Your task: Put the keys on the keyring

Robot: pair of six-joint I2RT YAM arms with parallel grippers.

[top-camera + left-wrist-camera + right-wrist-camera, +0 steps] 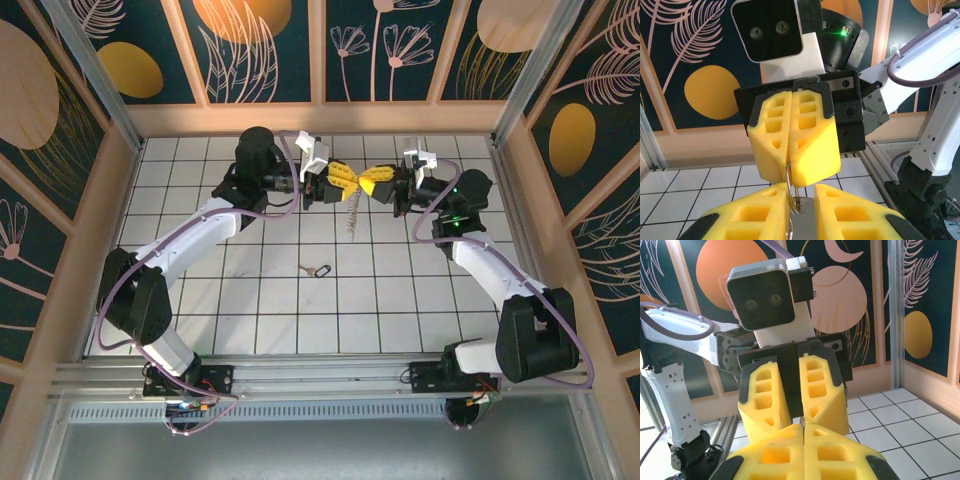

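Note:
Both grippers meet tip to tip above the far middle of the tiled floor. My right gripper (368, 182) (790, 176) (804, 429) is shut on the keyring's small metal ring (789, 189), and the striped tan strap (352, 215) hangs below it. My left gripper (348, 186) (801, 194) faces it with its jaws closing on a flat grey metal key (805, 224) that fills the gap between them. The key's end sits against the ring. Another small key (318, 270) with a black head lies on the tiles nearer the arms.
Wooden walls and metal posts (95, 75) ring the white tiled floor (260, 300). The arm bases (190, 375) sit on a rail along the near edge.

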